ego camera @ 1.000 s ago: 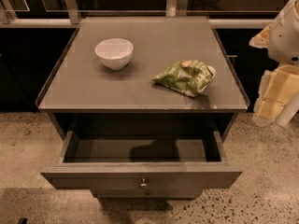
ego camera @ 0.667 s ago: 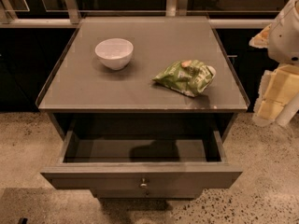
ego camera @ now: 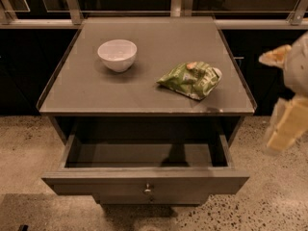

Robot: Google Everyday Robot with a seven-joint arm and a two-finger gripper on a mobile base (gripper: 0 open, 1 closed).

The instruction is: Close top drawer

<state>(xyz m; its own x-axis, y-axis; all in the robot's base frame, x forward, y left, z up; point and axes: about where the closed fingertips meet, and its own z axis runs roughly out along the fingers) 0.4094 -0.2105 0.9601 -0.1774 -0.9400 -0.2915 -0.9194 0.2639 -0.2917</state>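
top drawer pulled well out from under cabinet top, front facing camera, knob at front's centre. long axis runs left-right, parallel to top's front edge. white bowl on top, back left; green bag on top, right side. gripper pale, off top's right edge near front corner, apart from drawer; whether wide or narrow cannot tell.

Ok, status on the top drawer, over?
Gripper at right edge of view, clear of cabinet. Top drawer pulled out, knob untouched. White bowl, green chip bag on cabinet top, not blocking.
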